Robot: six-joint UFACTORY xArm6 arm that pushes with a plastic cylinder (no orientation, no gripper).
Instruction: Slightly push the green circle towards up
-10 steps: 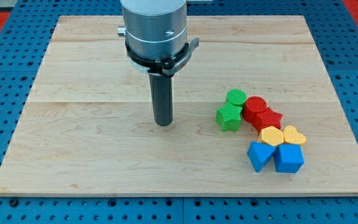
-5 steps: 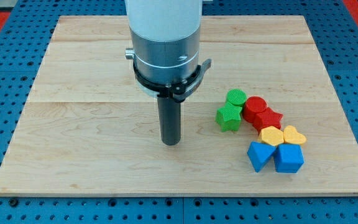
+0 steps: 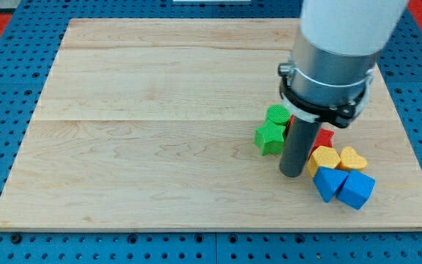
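At the right of the bench [image 3: 145,132], about three o'clock from its middle, the blocks lie in one tight cluster. The green circle [image 3: 276,114] sits at the cluster's eleven o'clock corner, touching the green star [image 3: 269,137] just below it at six o'clock. My tip [image 3: 292,173] rests on the wood at about five o'clock from the star, close beside it, and at nine o'clock from the yellow block [image 3: 323,158], which it seems to touch. The rod hides most of the red blocks [image 3: 324,137], so their shapes cannot be told. A yellow heart [image 3: 353,159] lies at three o'clock from the yellow block. Two blue blocks [image 3: 330,182] [image 3: 357,190] sit side by side at the cluster's six o'clock edge. The end effector is a bare rod; it has no jaws and holds nothing.
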